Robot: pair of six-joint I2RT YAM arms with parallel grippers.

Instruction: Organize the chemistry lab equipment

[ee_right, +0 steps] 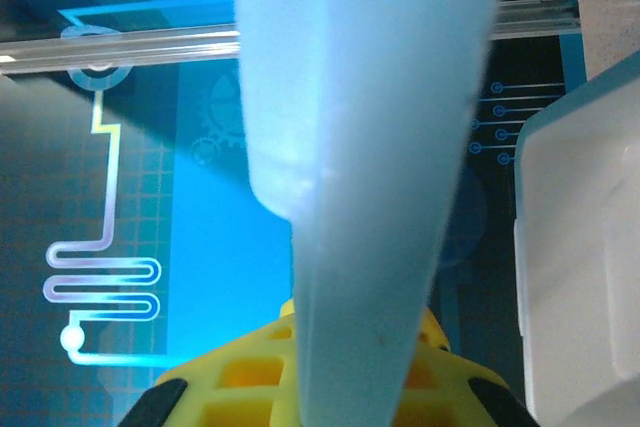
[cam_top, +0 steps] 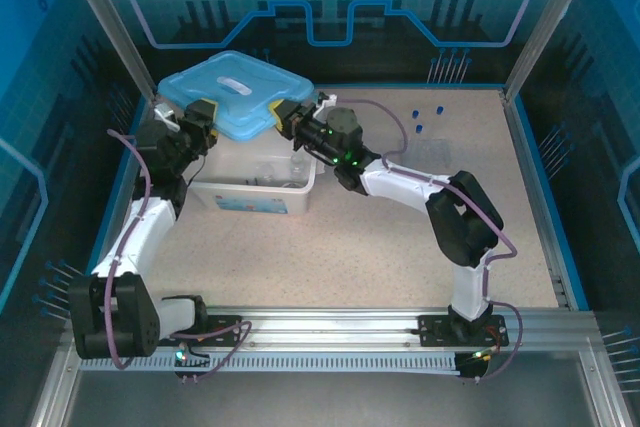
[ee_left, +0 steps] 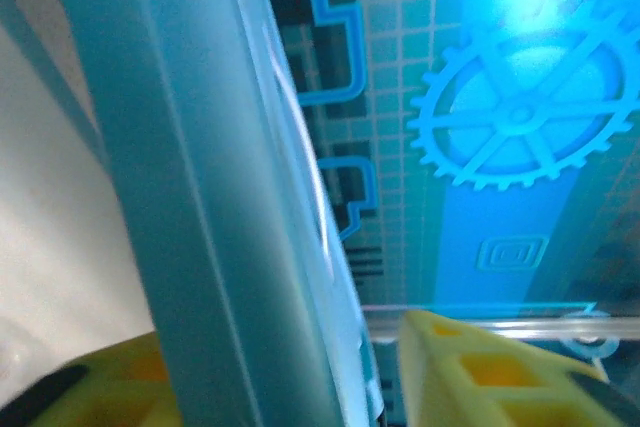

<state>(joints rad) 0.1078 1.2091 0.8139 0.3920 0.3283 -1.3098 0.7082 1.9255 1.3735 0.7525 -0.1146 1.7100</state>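
A speckled beige table (cam_top: 400, 247) sits inside a blue-lit enclosure with gear and circuit patterns glowing on the back wall. Both arms reach in toward the left of centre, where the big white tub (cam_top: 250, 197) stands on the table.

Over the tub's far end is the flat light-blue lid (cam_top: 235, 95), and there is a gripper at each of its near corners. The right gripper (cam_top: 281, 113) is clamped tight: in its wrist view the lid's edge runs straight up between the yellow fingers (ee_right: 240, 377), squeezed on both sides, with the tub's white rim off to the right. The left gripper (cam_top: 202, 110) is looser. Its wrist view shows the lid's rim passing between the jaws, but the right-hand finger (ee_left: 480, 367) stands a little clear of the plastic, so the jaws are parted around the edge, not pinching it.

Down in the tub's uncovered near part, some clear glassware (cam_top: 285, 169) glints against the white floor; which piece is which is too small to tell. Well off to the right, on the far side of the table, the thin tubes with blue caps (cam_top: 418, 129) lie on the bare surface, apart from both grippers.
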